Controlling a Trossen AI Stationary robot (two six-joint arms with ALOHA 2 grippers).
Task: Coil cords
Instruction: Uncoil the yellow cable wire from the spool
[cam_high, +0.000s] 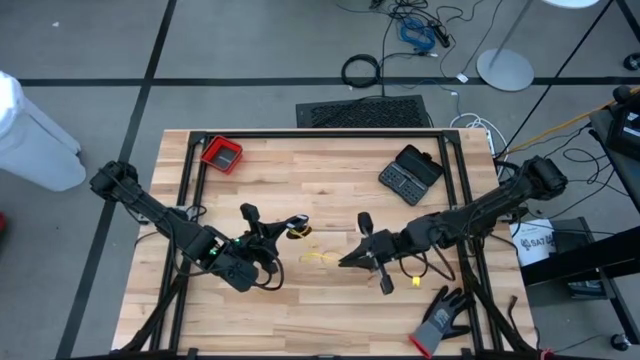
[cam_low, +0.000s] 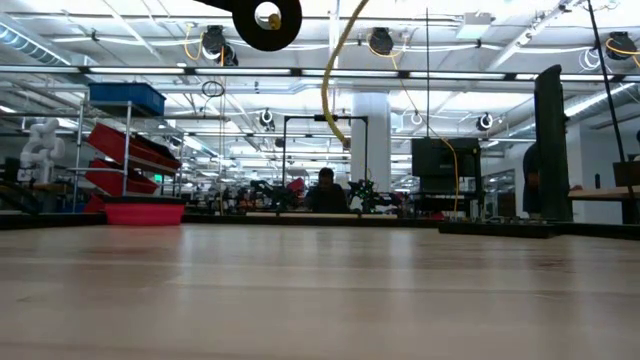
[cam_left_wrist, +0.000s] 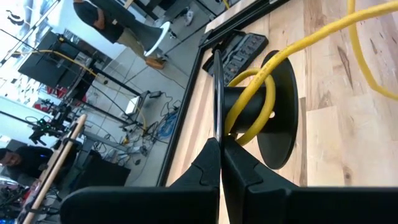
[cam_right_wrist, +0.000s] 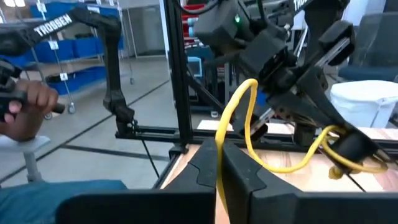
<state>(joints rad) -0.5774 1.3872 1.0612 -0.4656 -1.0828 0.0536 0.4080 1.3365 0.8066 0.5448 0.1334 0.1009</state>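
Observation:
A black spool (cam_high: 297, 231) with the yellow cord (cam_high: 318, 257) wound on its hub (cam_left_wrist: 249, 106) is held by my left gripper (cam_high: 284, 233), which is shut on it near the table's middle. My right gripper (cam_high: 344, 263) is shut on the yellow cord a short way to the right of the spool. In the low view the spool (cam_low: 266, 18) and the cord (cam_low: 328, 90) show high above the tabletop. A thin black cord (cam_high: 436, 266) hangs in a loop from my right arm. My left gripper pinches the rim of one thin flange (cam_left_wrist: 217, 121) of the spool between its two fingers, edge-on. The spool is lifted clear of the table, with the cord wrapped round its hub. My right gripper pinches the yellow cord (cam_right_wrist: 219, 155) between its two fingers, and the fingers lie across it. From the fingers the cord arches up and runs slack over to the spool (cam_right_wrist: 349, 149). The cord is clear of the table there.
A red tray (cam_high: 222, 154) stands at the far left and a black case (cam_high: 410, 174) at the far right. A grey-black glove (cam_high: 441, 317) lies near the front right edge. A black frame (cam_high: 320, 133) borders the table. A person shows beyond the table (cam_right_wrist: 25, 109).

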